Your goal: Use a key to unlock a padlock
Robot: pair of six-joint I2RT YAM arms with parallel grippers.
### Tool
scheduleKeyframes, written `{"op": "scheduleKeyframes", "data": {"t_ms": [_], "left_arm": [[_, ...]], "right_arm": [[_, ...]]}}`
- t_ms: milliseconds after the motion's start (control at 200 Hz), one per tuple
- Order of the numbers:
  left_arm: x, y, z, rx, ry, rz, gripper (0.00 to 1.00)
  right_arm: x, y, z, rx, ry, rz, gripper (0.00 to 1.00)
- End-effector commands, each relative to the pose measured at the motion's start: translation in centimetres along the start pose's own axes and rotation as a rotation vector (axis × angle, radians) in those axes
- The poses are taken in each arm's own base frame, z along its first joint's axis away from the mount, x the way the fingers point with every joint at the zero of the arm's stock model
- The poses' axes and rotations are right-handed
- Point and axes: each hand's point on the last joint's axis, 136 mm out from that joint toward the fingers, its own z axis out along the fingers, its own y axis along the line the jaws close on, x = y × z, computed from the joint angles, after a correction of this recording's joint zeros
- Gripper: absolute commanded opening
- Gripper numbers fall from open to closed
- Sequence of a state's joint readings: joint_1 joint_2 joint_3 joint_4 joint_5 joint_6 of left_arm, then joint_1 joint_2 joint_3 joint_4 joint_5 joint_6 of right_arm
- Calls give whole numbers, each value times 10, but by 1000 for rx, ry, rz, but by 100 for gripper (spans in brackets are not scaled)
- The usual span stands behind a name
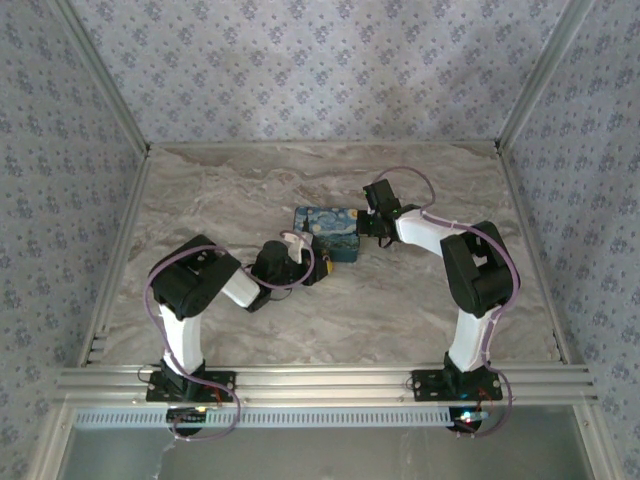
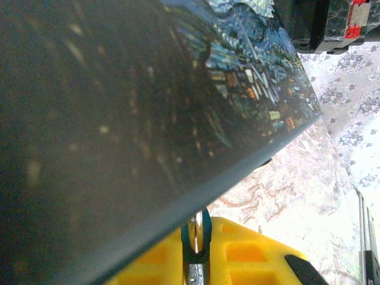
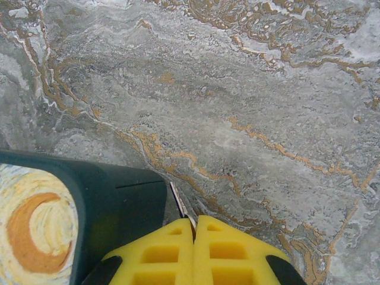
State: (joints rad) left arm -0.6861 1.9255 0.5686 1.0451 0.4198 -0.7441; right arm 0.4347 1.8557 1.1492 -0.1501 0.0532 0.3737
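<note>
1. We see the left hand (image 2: 197,231) at the bottom centre of its wrist view, with its yellow fingers pinched on the padlock (image 2: 196,242), right under the blue painted box (image 2: 148,119).
2. Right hand (image 3: 194,224), bottom of its wrist view, is clamped on the key (image 3: 180,205). The key's tip is just beside the box's dark corner, over the marble counter (image 3: 249,89).
3. Top view: both hands are at the box, mid-frame.

A night-sky-painted box (image 1: 325,225) lies on the marbled table (image 1: 230,190).

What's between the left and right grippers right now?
In the top view, the blue painted box lies between the left gripper and the right gripper.
</note>
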Motion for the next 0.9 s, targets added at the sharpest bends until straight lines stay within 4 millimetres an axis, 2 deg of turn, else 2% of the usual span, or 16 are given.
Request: {"op": "scheduleKeyframes", "data": {"t_ms": [0,195,370,465,615,894], "left_arm": [[7,0,-1,-10,51,-20,9],[0,-7,-3,-17,57,-70,7],[-8,-13,-8,-49,58,-89,7],[-9,-15,-11,-60,60,-88,7],[-9,-17,-16,-69,53,-95,8],[-3,-14,-17,-87,39,-103,7]], "right_arm": [[-9,6,-6,-26,-20,3,0],[-11,-4,-14,-27,-30,10,0],[-16,-19,-31,-27,-48,37,0],[-15,-19,-38,-35,-56,39,0],[-13,-8,-36,-61,-46,30,0],[-16,19,-17,-79,-24,-7,0]]}}
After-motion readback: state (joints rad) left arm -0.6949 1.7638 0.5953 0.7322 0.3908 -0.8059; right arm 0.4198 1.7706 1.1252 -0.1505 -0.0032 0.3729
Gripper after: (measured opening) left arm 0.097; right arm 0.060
